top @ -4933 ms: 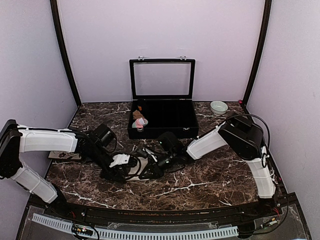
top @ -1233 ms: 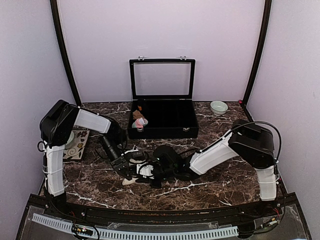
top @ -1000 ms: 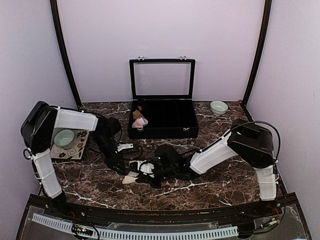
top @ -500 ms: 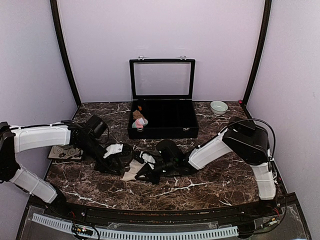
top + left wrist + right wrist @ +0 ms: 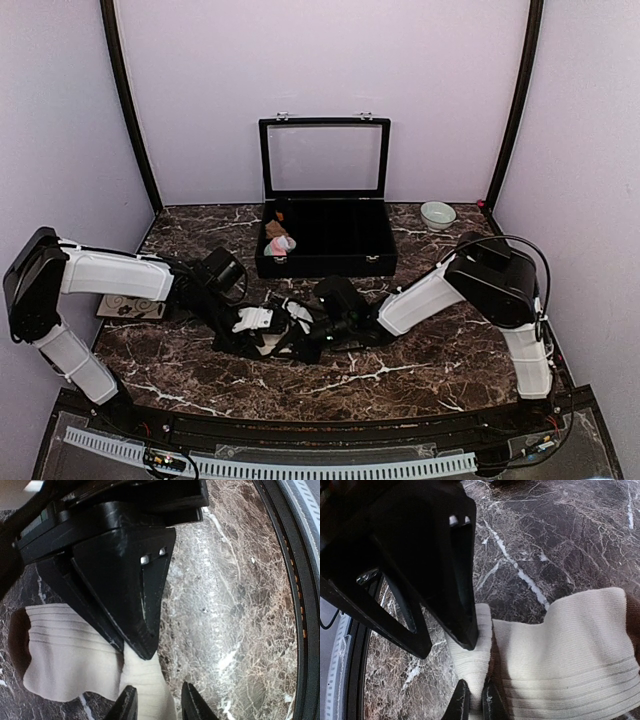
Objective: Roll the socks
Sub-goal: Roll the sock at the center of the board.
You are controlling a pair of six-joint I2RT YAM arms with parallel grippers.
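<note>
At the near edge a white slotted strip [image 5: 270, 465] runs along the frame in front of the arm bases. Any print on the arms is too small to read.

Toward the middle of the dark marbled table [image 5: 430, 350] the two arms meet low over the cream sock [image 5: 560, 650], which lies on the stone. The right gripper [image 5: 473, 700] has its jaws pressed together on a fold of the ribbed cream fabric, beside a dark brown band. The left gripper [image 5: 156, 706] has its jaws partly apart, astride a narrow end of the same sock. The cloth lies between the tips without filling the gap, and one tip is clear of it.

From above, the sock is almost wholly hidden under the two black gripper heads, with only pale scraps showing. Both wrist views cut it off at the lower edge.

To the left, a mat [image 5: 125, 305] with pale swirls is mostly covered by the left arm. Farther back, an open black case [image 5: 325, 262] with its lid upright holds the pink sock [image 5: 281, 244] at its left end. A tan-brown bundle [image 5: 277, 228] sits just behind it. Which compartment they are in cannot be told in the black interior. A small pale bowl [image 5: 437, 214] sits near the far right corner.
</note>
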